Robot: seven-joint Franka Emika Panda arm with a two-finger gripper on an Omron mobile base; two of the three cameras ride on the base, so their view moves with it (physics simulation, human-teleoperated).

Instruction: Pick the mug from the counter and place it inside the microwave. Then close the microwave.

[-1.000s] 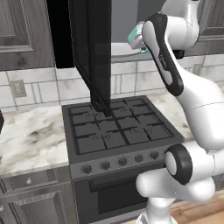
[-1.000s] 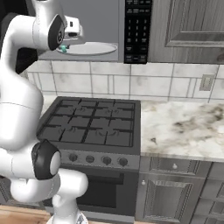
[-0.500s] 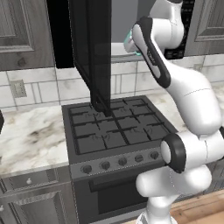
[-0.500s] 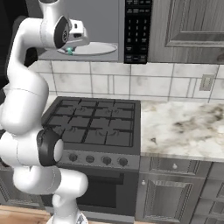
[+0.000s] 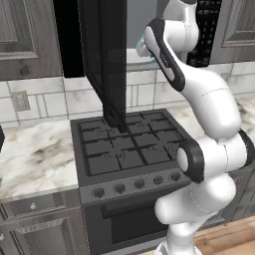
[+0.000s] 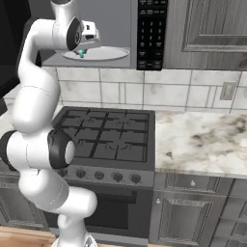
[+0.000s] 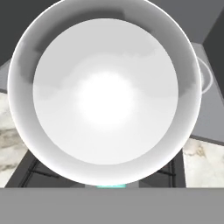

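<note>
Now, from the left base view, the arm has swung higher and further in than a second ago, carrying the mug [image 5: 142,48] up to the mouth of the microwave [image 5: 142,30], whose black door [image 5: 103,55] hangs wide open out over the gas stove [image 5: 127,147]. Only a sliver of teal shows past the white forearm, just at the front edge of the oven cavity, so the lift from the counter [image 5: 32,154] looks done and the placing is what remains. From the right base view the gripper [image 6: 83,48] sits at the left front of the grey cavity, a small teal patch under it, right above the near-left rim of the white turntable plate [image 6: 103,53]; whether the mug already touches the plate I cannot tell. The keypad panel [image 6: 148,31] stands to the right, and the marble counter runs bare on the right of the stove. In the hand view the mug's white inside [image 7: 105,92] lies right under the camera, empty, with a thin teal edge at the bottom; the claw is clamped fully in on it, holding it upright. Beyond the rim, stove grate and marble show below, so the mug seems barely past the threshold and wants carrying deeper in.
</note>
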